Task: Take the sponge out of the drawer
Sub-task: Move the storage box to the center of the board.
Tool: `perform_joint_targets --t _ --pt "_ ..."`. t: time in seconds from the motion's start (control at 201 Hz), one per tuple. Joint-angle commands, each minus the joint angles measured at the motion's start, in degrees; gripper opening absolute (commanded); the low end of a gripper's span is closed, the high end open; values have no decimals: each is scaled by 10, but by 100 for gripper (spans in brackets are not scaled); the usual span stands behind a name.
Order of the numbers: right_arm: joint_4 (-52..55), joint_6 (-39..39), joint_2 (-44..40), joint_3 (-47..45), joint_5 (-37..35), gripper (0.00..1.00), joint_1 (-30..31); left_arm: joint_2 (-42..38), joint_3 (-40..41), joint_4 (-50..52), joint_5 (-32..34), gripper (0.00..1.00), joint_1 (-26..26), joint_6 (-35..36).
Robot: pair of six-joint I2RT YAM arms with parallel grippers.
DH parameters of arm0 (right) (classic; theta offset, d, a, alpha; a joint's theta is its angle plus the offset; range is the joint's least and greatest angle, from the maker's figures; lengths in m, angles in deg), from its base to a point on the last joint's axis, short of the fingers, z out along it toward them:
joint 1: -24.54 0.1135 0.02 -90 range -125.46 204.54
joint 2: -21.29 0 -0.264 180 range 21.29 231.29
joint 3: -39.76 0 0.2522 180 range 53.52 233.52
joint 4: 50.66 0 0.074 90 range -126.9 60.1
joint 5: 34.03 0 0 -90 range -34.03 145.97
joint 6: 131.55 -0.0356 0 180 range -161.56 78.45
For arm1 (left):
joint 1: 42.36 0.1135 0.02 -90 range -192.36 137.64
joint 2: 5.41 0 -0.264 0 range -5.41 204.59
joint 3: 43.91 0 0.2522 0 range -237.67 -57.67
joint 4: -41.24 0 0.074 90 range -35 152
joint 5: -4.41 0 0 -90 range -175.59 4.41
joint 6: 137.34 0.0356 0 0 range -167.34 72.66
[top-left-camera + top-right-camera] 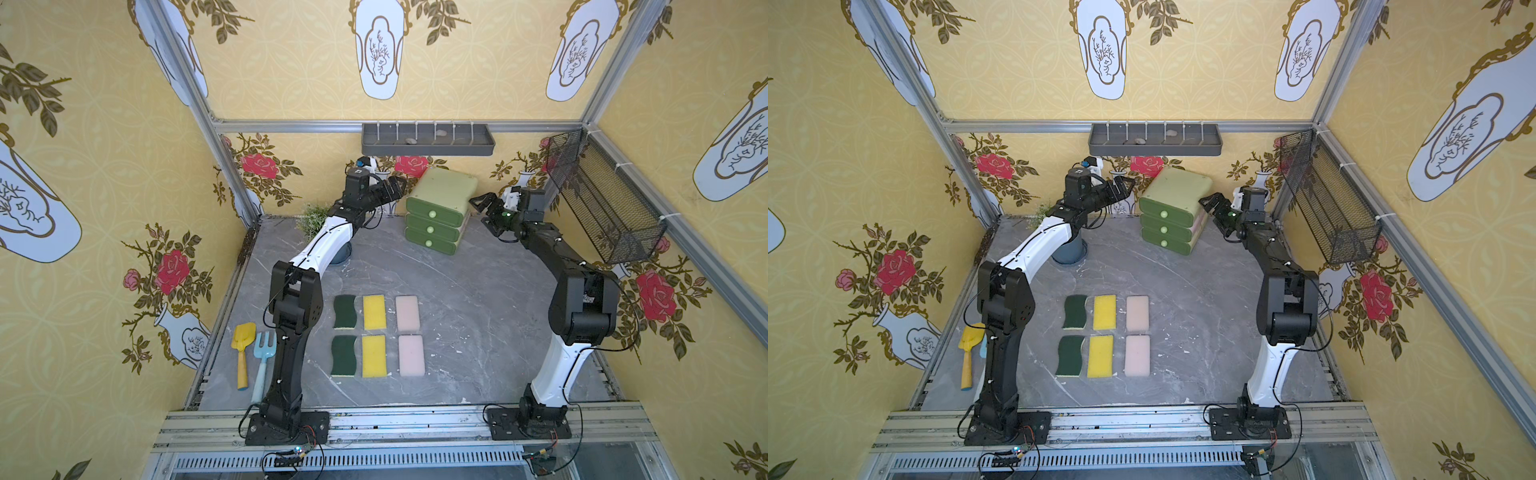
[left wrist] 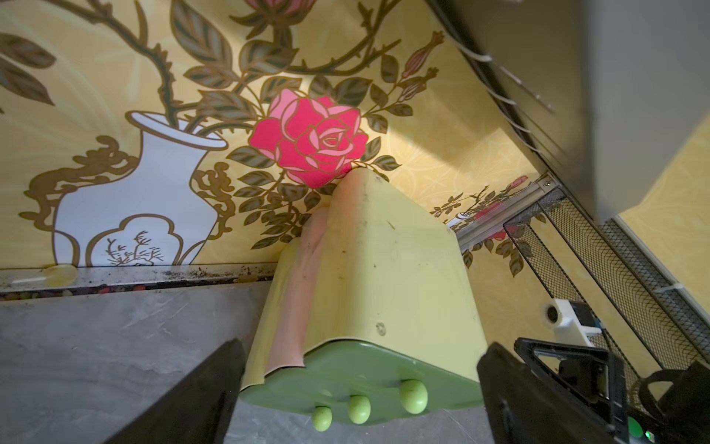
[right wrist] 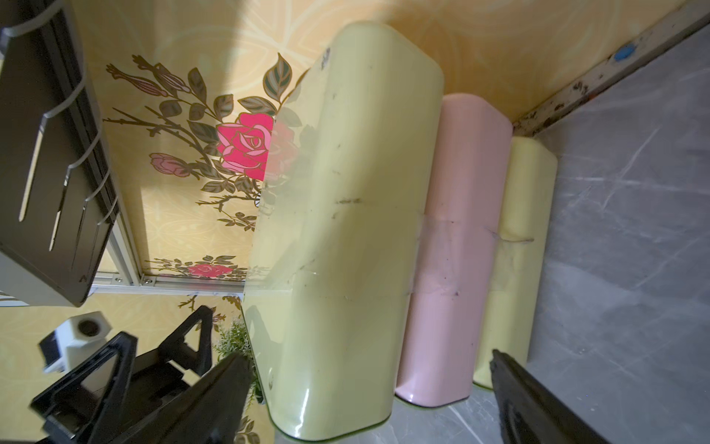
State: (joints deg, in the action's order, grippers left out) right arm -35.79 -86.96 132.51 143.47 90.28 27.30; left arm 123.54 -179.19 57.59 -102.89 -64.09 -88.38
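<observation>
Shows, in both top views, the green drawer unit [image 1: 440, 208] far on the grey table [image 1: 478, 316] with all three drawers shut. Flanks it with the left gripper [image 1: 395, 185], fingers spread wide and empty just left of its top, and the right gripper [image 1: 478, 211], equally wide and empty just off its right side. Shows only from above six sponges [image 1: 374, 312] in two rows of three mid-table, outside the drawers; reveals plainly only from the wrists the pink middle casing [image 3: 457, 246]; hides drawer contents everywhere.
</observation>
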Motion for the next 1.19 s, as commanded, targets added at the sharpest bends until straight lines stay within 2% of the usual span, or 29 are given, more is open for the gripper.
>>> perform_joint_targets --t 0.0,0.299,0.692,1.185 --pt "-38 -31 11 8 38 100 2 30 -35 39 -54 100 3 -11" --pt "-46 -50 26 16 60 99 18 112 -134 63 -110 100 9 -58" --pt "-50 -60 42 23 65 96 35 161 -172 33 -151 98 5 -107" --pt "-66 -72 53 21 72 91 44 189 -185 30 -151 97 -8 -112"
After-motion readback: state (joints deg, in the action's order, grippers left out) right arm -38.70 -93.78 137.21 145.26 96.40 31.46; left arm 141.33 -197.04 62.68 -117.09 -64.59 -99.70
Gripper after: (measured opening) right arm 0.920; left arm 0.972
